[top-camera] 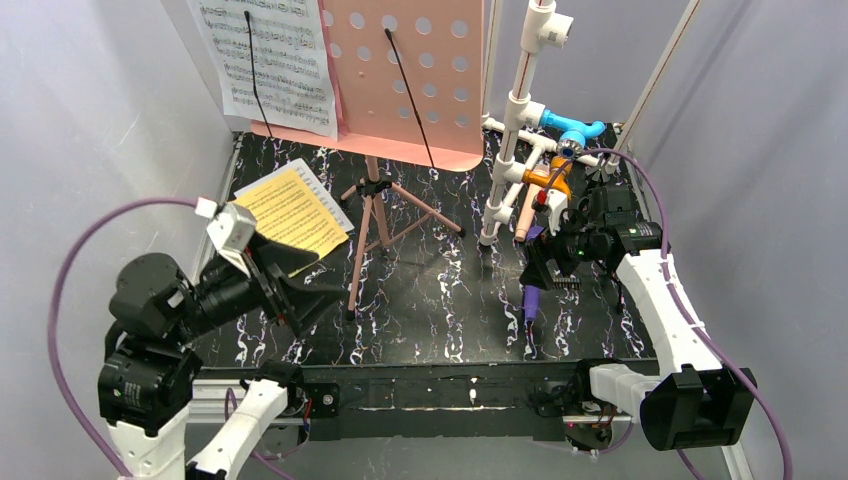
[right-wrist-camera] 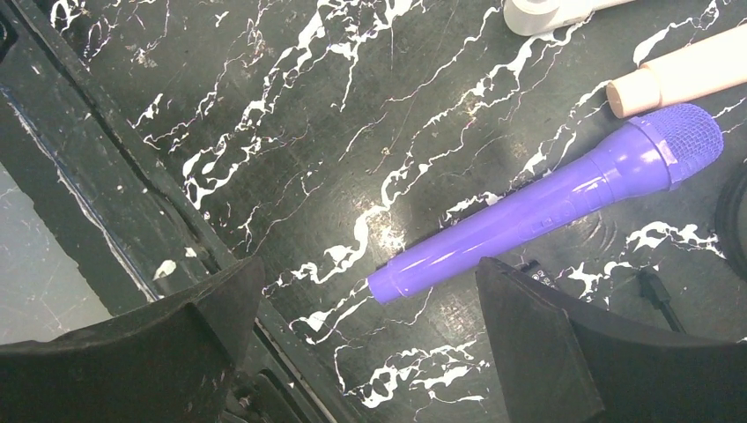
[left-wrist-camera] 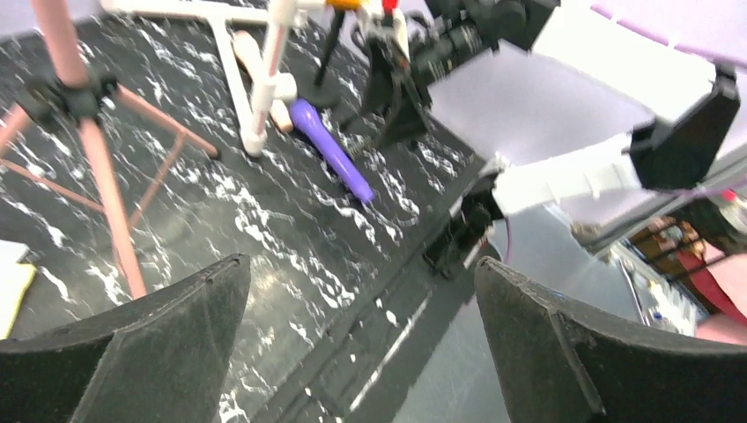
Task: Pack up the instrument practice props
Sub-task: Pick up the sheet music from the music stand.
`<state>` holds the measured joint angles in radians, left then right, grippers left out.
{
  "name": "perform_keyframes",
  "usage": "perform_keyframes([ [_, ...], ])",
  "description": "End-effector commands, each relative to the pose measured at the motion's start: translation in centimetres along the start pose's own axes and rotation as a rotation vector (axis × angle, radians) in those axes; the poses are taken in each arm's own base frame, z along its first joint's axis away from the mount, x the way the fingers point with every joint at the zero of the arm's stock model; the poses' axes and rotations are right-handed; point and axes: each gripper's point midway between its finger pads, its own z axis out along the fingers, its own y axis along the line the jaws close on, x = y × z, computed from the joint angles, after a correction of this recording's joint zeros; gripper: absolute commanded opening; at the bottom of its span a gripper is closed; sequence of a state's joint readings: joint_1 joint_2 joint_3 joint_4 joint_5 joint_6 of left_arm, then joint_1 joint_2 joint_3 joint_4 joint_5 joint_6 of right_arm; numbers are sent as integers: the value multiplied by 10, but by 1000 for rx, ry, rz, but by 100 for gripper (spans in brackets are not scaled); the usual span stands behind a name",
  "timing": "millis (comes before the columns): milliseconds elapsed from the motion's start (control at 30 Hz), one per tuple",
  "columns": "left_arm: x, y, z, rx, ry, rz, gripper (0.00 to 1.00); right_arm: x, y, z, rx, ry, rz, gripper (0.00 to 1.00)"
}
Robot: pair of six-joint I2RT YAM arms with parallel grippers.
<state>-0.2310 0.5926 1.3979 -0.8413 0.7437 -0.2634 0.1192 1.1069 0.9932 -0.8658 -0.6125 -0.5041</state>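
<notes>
One purple plastic microphone (top-camera: 530, 300) lies flat on the black white-veined table (top-camera: 430, 300), right of centre, its mesh head towards the far side; one beige microphone (top-camera: 527, 215) lies just beyond it, their ends just beside each other, touching or not I cannot tell. The right arm's fingers (right-wrist-camera: 546, 352) hover over the purple one, spread wide and holding nothing.

One pink perforated sheet-music holder on folding tripod legs (top-camera: 410, 80) stands upright at the far middle of the table; one printed music page (top-camera: 265, 65) rests on its left side, and two thin black rods cross its face. Left of the legs one yellow sheet (top-camera: 290, 215) lies flat on top of at least one white printed page (top-camera: 318, 182). The left arm's fingers (left-wrist-camera: 132, 352) hang near that yellow sheet, likewise spread wide and empty.

One white pipe frame with blue and orange fittings (top-camera: 520, 120) stands at the far right, beside the microphones.

Only the overhead view shows the holder's plate; only the right wrist view shows the purple microphone's mesh head closely, with its tail lying between the fingertips; the left wrist view alone shows the pink legs, the purple microphone and the right arm from the side.
</notes>
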Motion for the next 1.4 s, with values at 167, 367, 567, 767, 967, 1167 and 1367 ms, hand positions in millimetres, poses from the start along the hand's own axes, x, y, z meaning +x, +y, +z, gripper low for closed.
perform_keyframes([
  [167,-105,52,31,-240,-161,16,98,-12,7,-4,-20,-49,-49,100],
  [367,-160,82,46,-345,-302,-11,98,-11,10,-4,-28,-59,-59,100],
  [567,-209,125,32,-444,-473,-122,98,-10,13,-4,-40,-68,-66,100],
  [767,-237,145,24,-420,-596,-240,98,-10,14,-4,-39,-76,-74,100],
  [967,-246,188,-1,-543,-718,-284,98,-9,15,-2,-54,-80,-78,100],
  [1167,-265,230,-25,-400,-955,-465,98,-8,17,-3,-57,-72,-88,100],
  [1367,-238,285,-29,-303,-1026,-576,98,-3,18,-3,-59,-62,-97,100],
])
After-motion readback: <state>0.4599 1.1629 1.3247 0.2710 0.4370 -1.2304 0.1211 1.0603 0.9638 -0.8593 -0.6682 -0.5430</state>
